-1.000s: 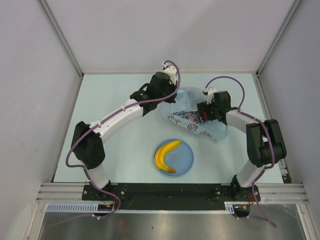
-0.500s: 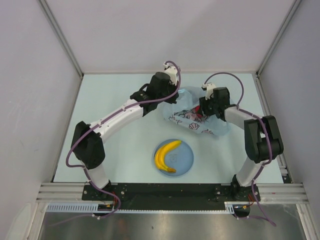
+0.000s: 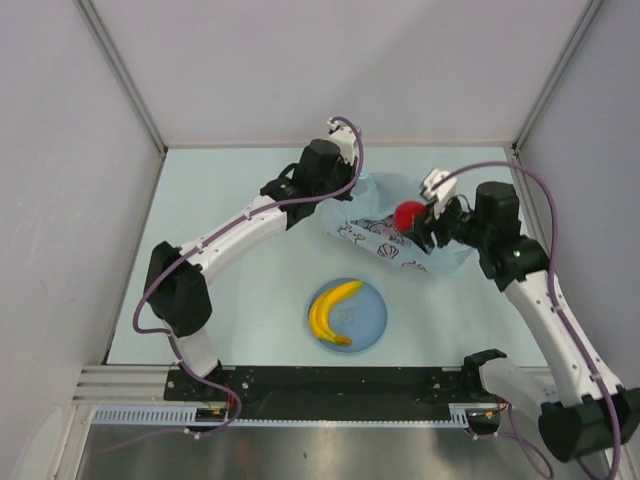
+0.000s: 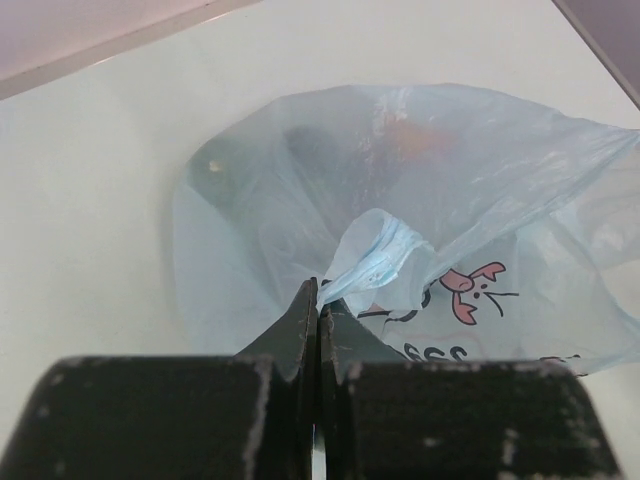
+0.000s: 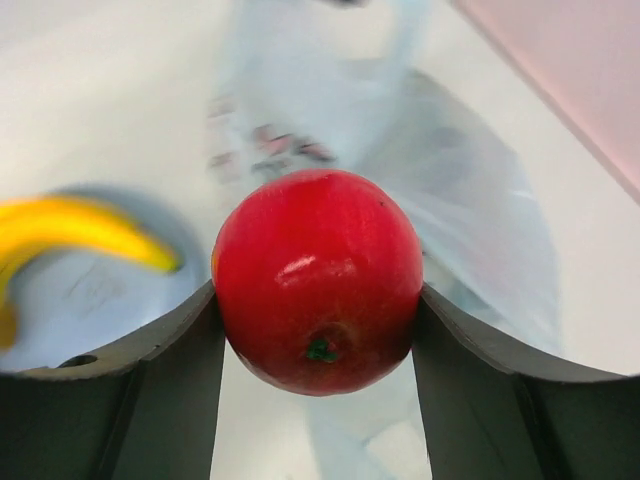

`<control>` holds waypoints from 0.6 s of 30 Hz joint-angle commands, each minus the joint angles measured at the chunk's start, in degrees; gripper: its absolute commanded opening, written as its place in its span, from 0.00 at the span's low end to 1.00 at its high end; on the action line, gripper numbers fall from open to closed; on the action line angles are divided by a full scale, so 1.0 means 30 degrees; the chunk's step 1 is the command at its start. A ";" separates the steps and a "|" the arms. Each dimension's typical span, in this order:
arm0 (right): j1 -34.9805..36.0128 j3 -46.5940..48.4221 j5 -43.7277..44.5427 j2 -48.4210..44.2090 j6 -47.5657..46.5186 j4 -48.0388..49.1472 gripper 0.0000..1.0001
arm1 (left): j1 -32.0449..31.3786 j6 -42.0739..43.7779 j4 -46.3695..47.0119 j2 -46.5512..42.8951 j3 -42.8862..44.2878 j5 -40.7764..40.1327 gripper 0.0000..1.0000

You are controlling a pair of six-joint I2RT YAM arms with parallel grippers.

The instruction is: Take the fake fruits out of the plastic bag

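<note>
The light-blue plastic bag (image 3: pixel 385 235) lies at the back middle of the table. My left gripper (image 3: pixel 345 192) is shut on a bunched fold of the bag (image 4: pixel 385 255) at its left edge. Dark and orange fruits (image 4: pixel 410 140) show dimly through the film. My right gripper (image 3: pixel 418 222) is shut on a red apple (image 3: pixel 407 214) and holds it above the bag's right part; in the right wrist view the apple (image 5: pixel 318 278) sits between both fingers (image 5: pixel 170 350). A yellow banana (image 3: pixel 332 309) lies on the blue plate (image 3: pixel 372 320).
The plate is in front of the bag, near the table's middle. White walls enclose the table at the back and both sides. The right arm's base (image 3: pixel 500 375) stands at the near edge.
My right gripper has come up out of the bag with the red apple in it and the right arm has swung toward the right. The left gripper has kept its hold.
</note>
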 commanded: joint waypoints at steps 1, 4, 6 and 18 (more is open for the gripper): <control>0.3242 -0.1949 -0.2279 -0.0604 -0.4810 -0.5420 0.25 | 0.0137 0.0299 0.0520 -0.0455 0.0516 0.0097 0.00; 0.5883 -0.3502 -0.1547 -0.0254 -0.5721 -0.5251 0.25 | 0.0079 0.0504 0.0666 -0.0660 0.0341 0.0068 0.00; 0.6849 -0.4005 -0.1341 0.0564 -0.5901 -0.4140 0.25 | 0.0049 0.0767 0.0754 -0.0981 0.0020 0.0039 0.00; 0.7557 -0.4066 -0.0815 0.6894 -0.7538 0.1079 0.22 | 0.0020 0.1295 0.0842 -0.2359 -0.1622 0.0097 0.00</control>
